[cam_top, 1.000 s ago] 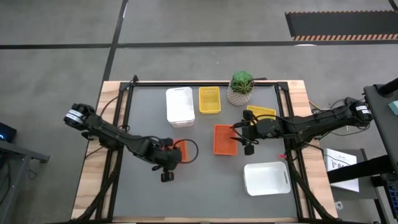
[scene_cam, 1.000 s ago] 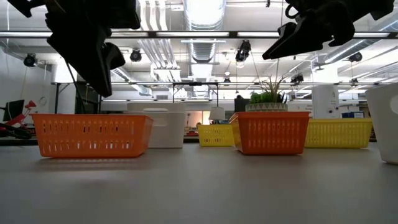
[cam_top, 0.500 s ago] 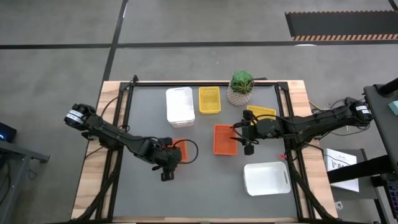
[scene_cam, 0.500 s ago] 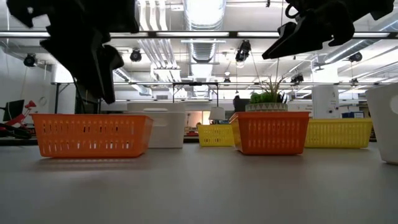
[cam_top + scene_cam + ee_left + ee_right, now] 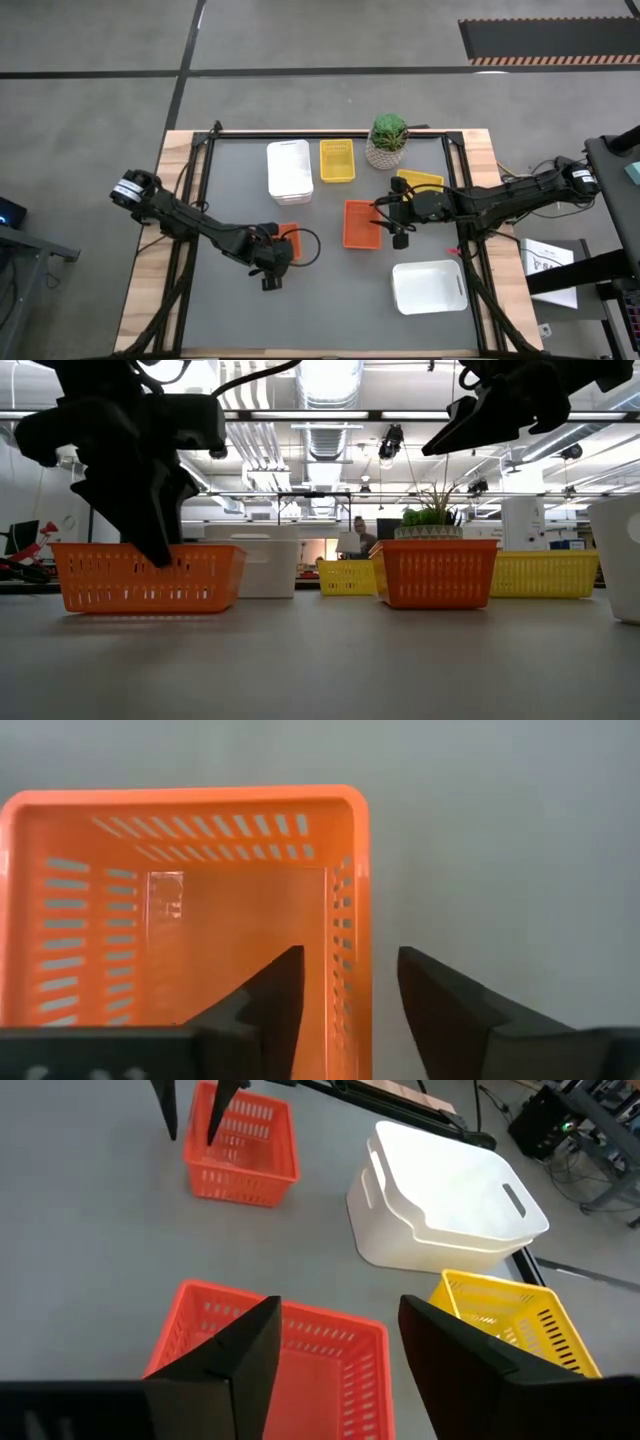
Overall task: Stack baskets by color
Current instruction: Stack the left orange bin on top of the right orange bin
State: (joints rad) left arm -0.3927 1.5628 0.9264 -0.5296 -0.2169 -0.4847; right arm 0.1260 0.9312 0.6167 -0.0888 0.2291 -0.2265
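An orange basket [image 5: 291, 240] rests on its base left of the table's middle. My left gripper [image 5: 350, 952] is open and points steeply down at it. One finger [image 5: 285, 995] is inside the basket and the other [image 5: 430, 1005] is outside its near side wall [image 5: 350, 910]; neither touches that wall. My right gripper [image 5: 385, 218] hangs open and empty above a second orange basket [image 5: 275, 1370]. White baskets [image 5: 290, 170] are stacked at the back. A yellow basket [image 5: 336, 161] is beside them, and another [image 5: 420, 181] lies under my right arm.
A single white basket [image 5: 430, 286] stands at the near right. A green plant in a woven white pot [image 5: 387, 140] is at the back, right of the yellow basket. Bare grey table lies along the near edge, between the left orange basket and the white basket.
My left gripper has come down toward the left orange basket. Its fingers, which were above the rim, now reach down past it. That basket and my right arm have kept still.
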